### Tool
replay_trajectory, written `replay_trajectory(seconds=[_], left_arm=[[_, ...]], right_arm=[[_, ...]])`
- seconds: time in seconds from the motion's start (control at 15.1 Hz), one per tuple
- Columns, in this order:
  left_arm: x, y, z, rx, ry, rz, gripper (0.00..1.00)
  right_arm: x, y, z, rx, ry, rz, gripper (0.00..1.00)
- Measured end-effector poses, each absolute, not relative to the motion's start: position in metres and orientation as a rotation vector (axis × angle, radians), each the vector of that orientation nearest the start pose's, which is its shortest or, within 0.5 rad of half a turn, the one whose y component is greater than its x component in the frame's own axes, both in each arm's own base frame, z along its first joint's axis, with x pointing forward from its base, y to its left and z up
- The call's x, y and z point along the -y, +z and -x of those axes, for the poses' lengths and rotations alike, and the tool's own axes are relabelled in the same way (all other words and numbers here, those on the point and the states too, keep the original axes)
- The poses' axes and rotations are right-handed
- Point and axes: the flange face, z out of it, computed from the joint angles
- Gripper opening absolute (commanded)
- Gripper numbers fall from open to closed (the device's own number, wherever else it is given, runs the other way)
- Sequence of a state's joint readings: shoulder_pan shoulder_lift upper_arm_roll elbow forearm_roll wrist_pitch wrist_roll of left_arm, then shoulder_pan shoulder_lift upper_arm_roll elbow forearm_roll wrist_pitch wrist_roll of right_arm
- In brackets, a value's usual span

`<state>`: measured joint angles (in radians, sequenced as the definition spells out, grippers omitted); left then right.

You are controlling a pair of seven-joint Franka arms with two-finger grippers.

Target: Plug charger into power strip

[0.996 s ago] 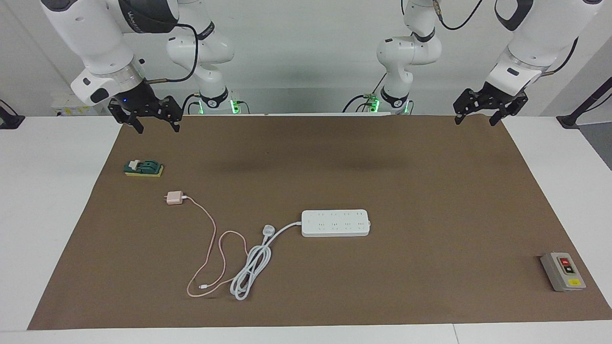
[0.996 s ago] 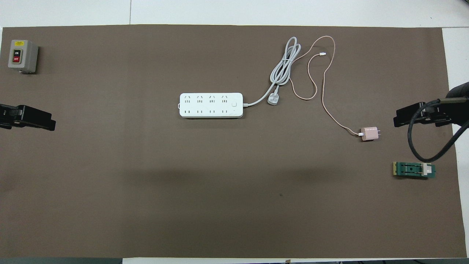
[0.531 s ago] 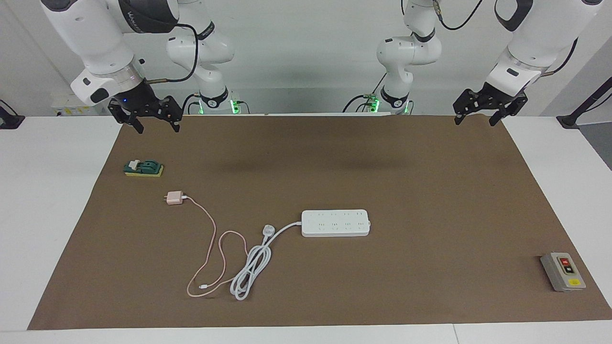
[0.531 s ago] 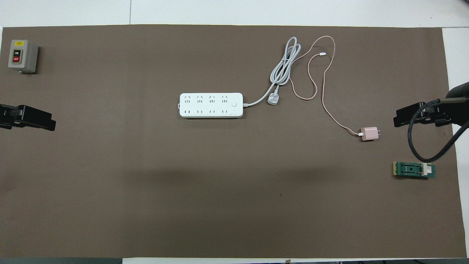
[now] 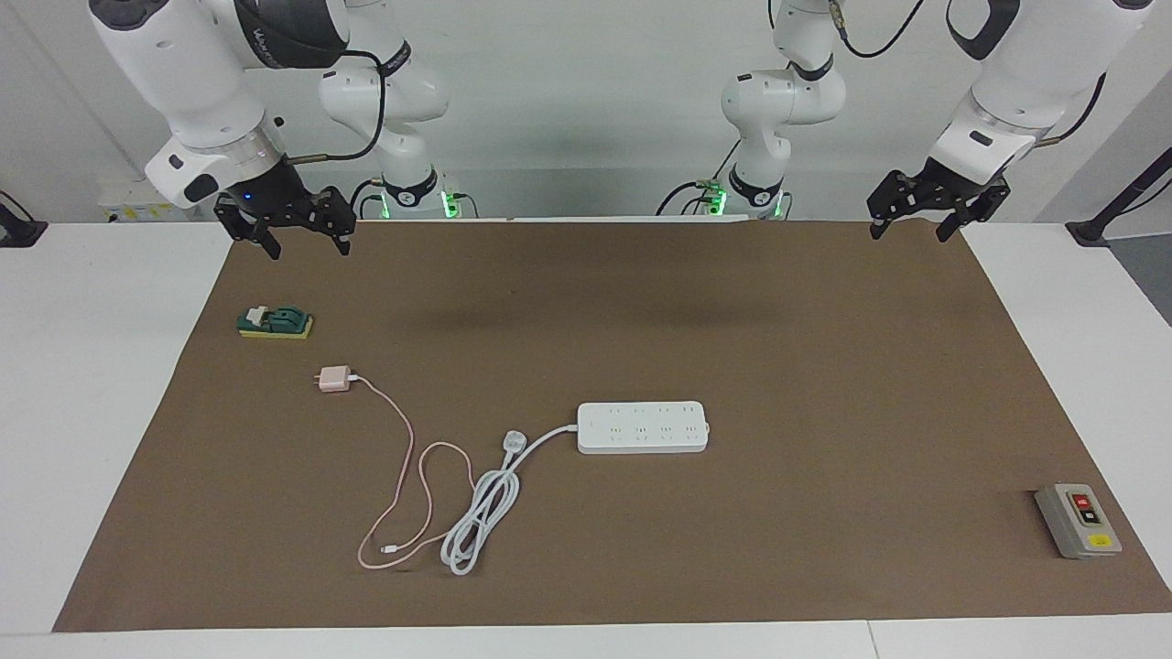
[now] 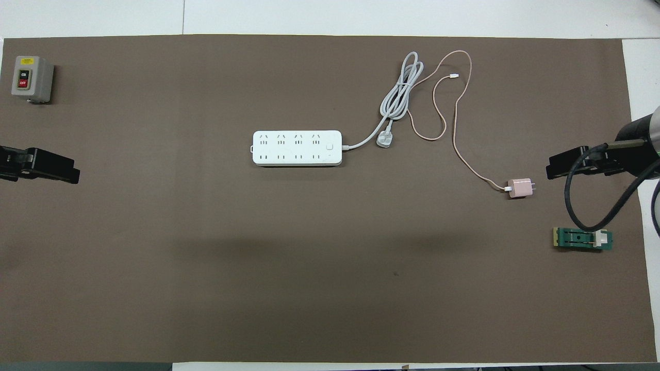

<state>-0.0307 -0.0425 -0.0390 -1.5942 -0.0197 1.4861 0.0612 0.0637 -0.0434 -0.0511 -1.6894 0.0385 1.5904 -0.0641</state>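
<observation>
A brown mat (image 5: 824, 384) covers a white table (image 5: 101, 384). The strip (image 5: 643, 427) lies flat near the mat's middle, its sockets facing up and free. Its white cord (image 5: 481, 522) runs toward the right arm's end and coils farther from the robots, with the plug (image 5: 514, 442) lying beside the strip.

The charger (image 5: 332, 379) rests on the mat toward the right arm's end, nearer the robots than the strip and well apart from it. Its pink cable (image 5: 407, 458) loops away and ends beside the white coil. A green block (image 5: 275, 321) lies nearer the robots than the charger.

The right gripper (image 5: 302, 240) hangs in the air over the mat near the green block, fingers spread, holding nothing. The left gripper (image 5: 918, 222) hangs over the mat's edge at the left arm's end, fingers spread and empty. A grey box (image 5: 1079, 520) sits at that end, far from the robots.
</observation>
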Motion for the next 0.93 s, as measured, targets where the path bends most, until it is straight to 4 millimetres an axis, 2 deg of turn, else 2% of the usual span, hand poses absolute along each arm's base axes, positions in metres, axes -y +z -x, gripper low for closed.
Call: replay_trajectory(seconds=[0.53,0.6,0.73,0.93], left_arm=[[0.053,0.624,-0.527,-0.206,0.111,3.148,1.0],[0.053,0.623,-0.527,-0.182,0.104,3.15,1.0],[0.053,0.621,-0.526,-0.158,0.101,3.15,1.0],[0.053,0.618,-0.524,-0.15,0.105,3.15,1.0]], right_arm=[[-0.004,0.592,-0.54,0.088,0.079,3.097,1.0],[0.003,0.588,-0.54,-0.011,0.093,3.091,1.0],[0.014,0.577,-0.538,-0.323,0.125,3.051,1.0],[0.013,0.567,-0.536,-0.756,0.155,2.963,1.0]])
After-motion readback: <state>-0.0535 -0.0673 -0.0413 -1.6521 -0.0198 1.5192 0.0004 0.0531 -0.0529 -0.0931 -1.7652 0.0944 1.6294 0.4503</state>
